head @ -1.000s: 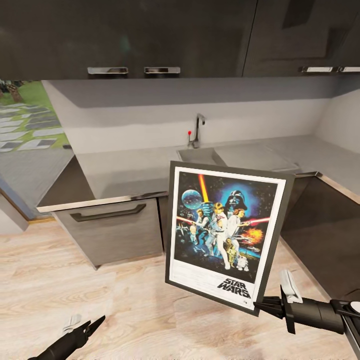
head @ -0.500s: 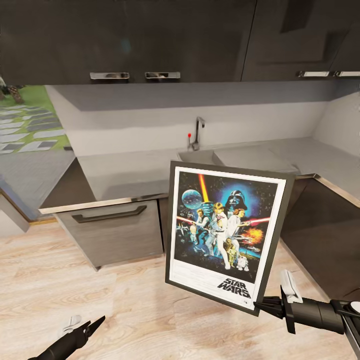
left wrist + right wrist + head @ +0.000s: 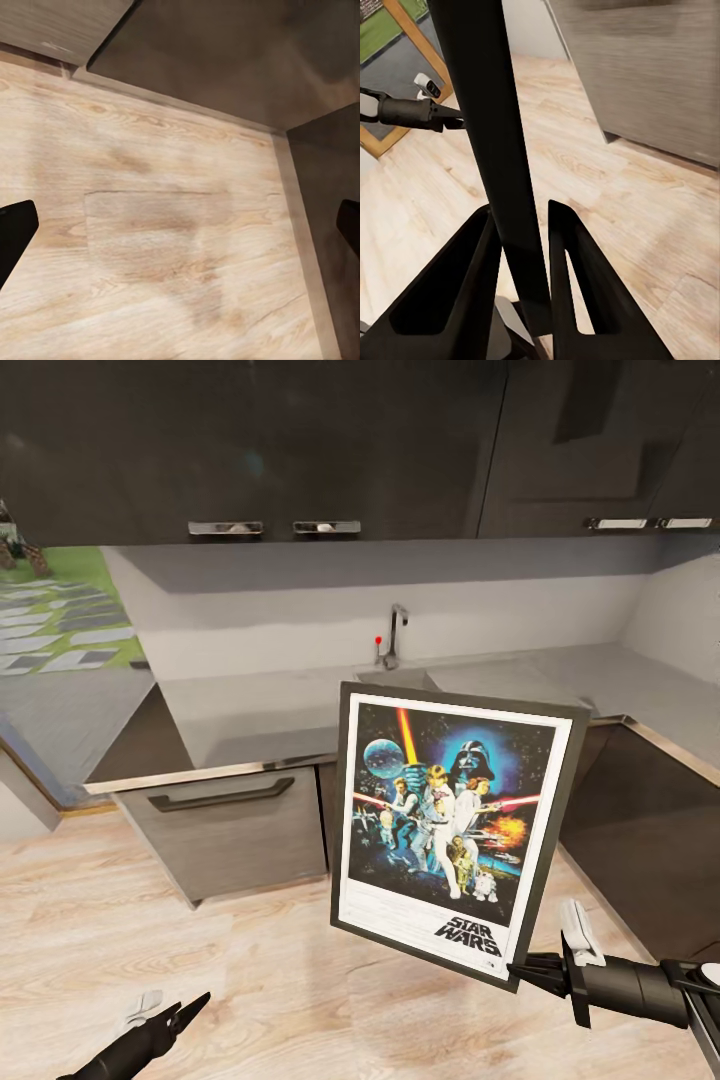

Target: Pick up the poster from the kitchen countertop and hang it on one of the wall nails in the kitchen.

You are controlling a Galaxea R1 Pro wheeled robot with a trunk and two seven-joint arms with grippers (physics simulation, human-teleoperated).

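Right hand (image 3: 527,967) pinches poster (image 3: 455,825) by lower corner, upright, off tabletop (image 3: 260,705). Left hand (image 3: 178,1010) spread, empty. Risk: thin corner grip lets frame swing or slip during carry.

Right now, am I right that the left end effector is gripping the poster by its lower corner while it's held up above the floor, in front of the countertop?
Not quite: it is the right end effector that grips the poster by its lower corner, as the head view shows. The left end effector hangs open over the floor. The rest holds: the poster is up in front of the countertop.
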